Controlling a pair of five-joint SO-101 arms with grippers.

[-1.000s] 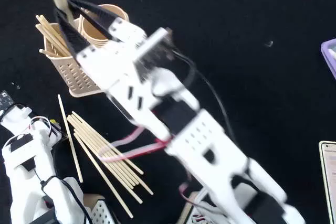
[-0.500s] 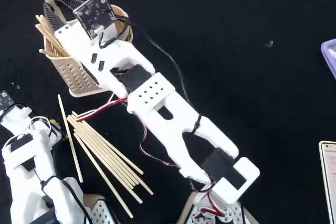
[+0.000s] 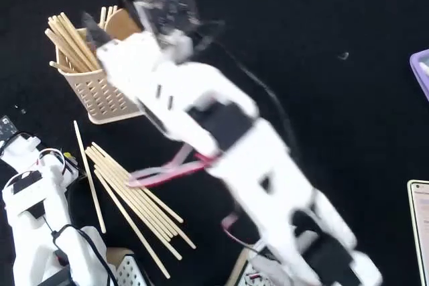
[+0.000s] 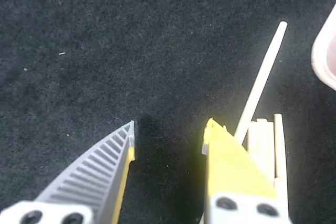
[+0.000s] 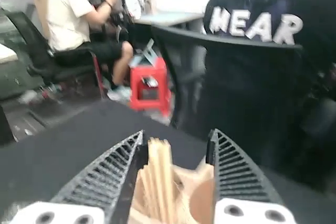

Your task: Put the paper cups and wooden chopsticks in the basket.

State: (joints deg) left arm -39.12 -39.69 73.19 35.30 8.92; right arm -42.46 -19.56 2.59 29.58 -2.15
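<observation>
Chopsticks (image 3: 67,39), wooden, bundled: standing tilted in basket (image 3: 100,98), far-left part of table (image 3: 322,98). Paper cup (image 3: 123,25): in same basket, beside bundle. Loose chopsticks (image 3: 137,205): fanned flat on table, nearer arm bases, apart from basket. Single stick (image 3: 89,175): flat, just beside fan. Right gripper (image 5: 176,142): above basket, jaws apart, clamping nothing; bundle tips and cup rim seen between them. Left gripper (image 4: 168,135): low over table, just beside loose chopsticks, jaws apart, empty.
</observation>
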